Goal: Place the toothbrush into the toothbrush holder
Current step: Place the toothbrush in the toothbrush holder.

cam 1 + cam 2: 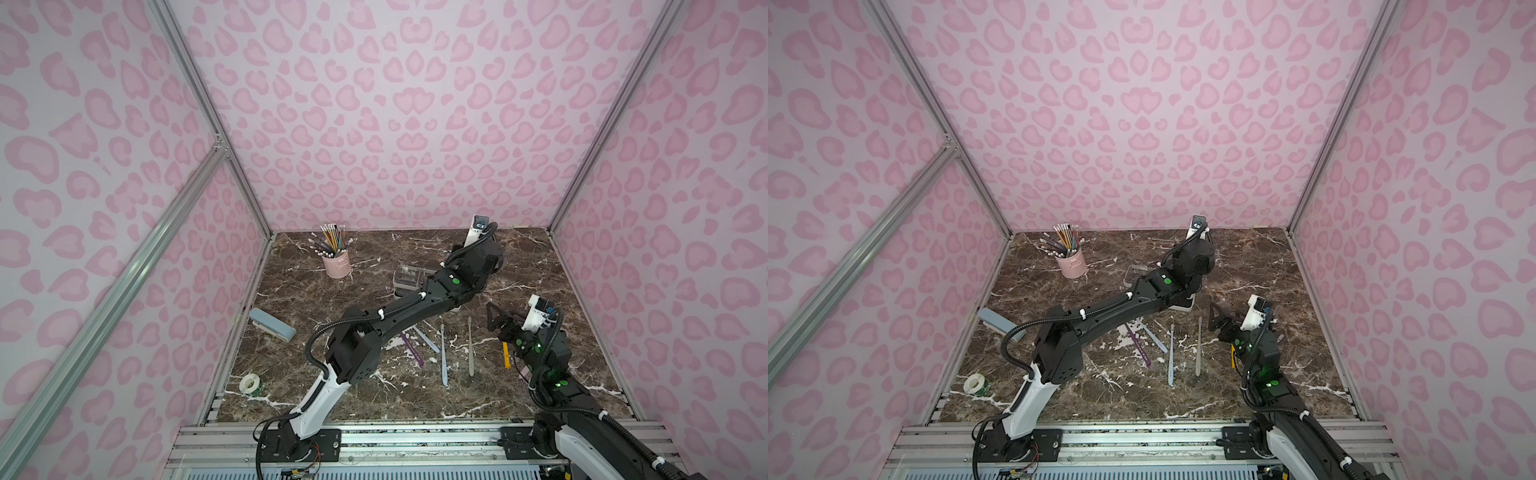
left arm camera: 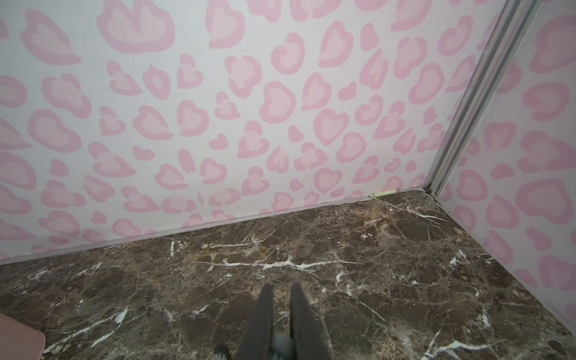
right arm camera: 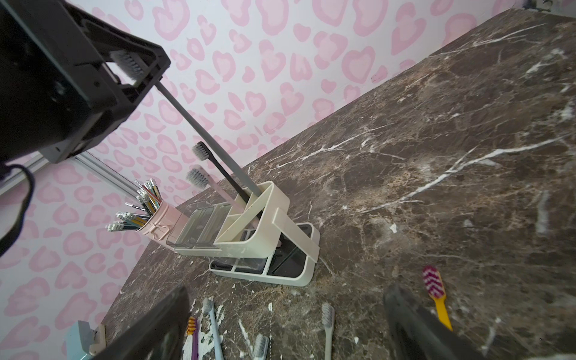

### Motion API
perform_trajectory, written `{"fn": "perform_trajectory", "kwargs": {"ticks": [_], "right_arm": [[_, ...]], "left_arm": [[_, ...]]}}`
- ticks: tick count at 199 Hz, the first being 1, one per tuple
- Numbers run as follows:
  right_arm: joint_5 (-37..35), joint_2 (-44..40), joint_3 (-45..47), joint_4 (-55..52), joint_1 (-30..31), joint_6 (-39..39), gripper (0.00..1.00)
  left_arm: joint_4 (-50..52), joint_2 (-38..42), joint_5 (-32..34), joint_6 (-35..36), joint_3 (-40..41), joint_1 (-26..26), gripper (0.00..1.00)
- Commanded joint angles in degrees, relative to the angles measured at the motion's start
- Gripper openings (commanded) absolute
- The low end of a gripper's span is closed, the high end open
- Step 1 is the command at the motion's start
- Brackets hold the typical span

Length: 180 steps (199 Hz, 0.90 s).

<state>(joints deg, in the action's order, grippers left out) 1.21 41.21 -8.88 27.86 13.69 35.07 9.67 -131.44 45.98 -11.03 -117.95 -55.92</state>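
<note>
**A:** Where is the toothbrush?

**B:** The grey toothbrush is head-up in the left gripper, which is clenched on its head end. Its long axis is steep and leaning. The tail is inside the end slot of the white toothbrush holder, which sits below the gripper. I cannot tell whether the tail touches the bottom.

**A:** And the other arm?

**B:** The right gripper is spread wide and empty. It hovers over the worktop, well apart from the holder, so the left arm is the nearer one.

**A:** Any obstructions?

**B:** A black toothbrush and a pink toothbrush stand in the same divided compartment, just beside the grey handle. My judgement is to lower along the handle's own axis and then let go, since sideways drift could knock the neighbours. The pink pencil cup stands apart from the holder. Loose toothbrushes lie flat near the right gripper, out of the path.
</note>
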Motion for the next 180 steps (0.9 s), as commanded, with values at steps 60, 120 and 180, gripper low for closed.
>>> {"fn": "perform_trajectory", "kwargs": {"ticks": [60,120,180], "right_arm": [[0.83,0.31,-0.56,2.91,0.06,-0.33,0.99],[1.6,1.26,-0.83,3.17,0.06,-0.43,0.99],[2.58,2.35,-1.21,3.26,0.11,-0.59,0.99]], "left_arm": [[-2.1,-0.38,0.49,-3.26,2.67,0.46,0.01],[-1.54,-0.26,0.91,-7.03,4.83,0.89,0.01],[-1.05,-0.28,0.18,-9.08,6.63,1.25,0.01]]}}
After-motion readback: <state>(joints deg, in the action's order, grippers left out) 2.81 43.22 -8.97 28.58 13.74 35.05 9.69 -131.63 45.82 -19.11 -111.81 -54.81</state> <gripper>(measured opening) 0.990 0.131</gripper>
